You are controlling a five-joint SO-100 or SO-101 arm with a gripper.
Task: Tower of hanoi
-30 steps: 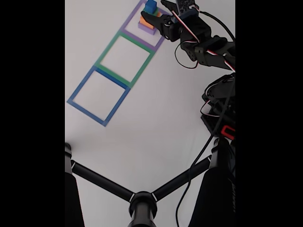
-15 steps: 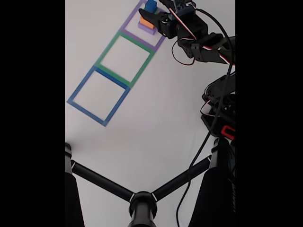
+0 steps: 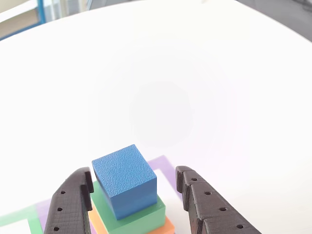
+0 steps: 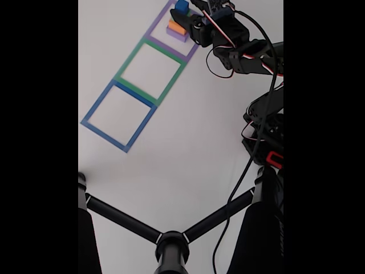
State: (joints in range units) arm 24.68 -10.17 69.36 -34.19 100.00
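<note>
Grainy blue cube (image 3: 125, 178) atop green slab (image 3: 141, 214) and orange slab (image 3: 165, 226) — matte black end effector (image 3: 134, 187) spread, its perforated fingers (image 3: 204, 207) flanking the cube without contact; smooth white counter (image 3: 170, 87).

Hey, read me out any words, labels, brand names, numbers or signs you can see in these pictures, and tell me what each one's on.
None can be read.
The blue cube, the green block under it and the orange block carry no marking.
The hand has plain black fingers with holes, no lettering.
The taped squares on the table are blank outlines.
A red patch on the arm base is too small to tell.
</note>
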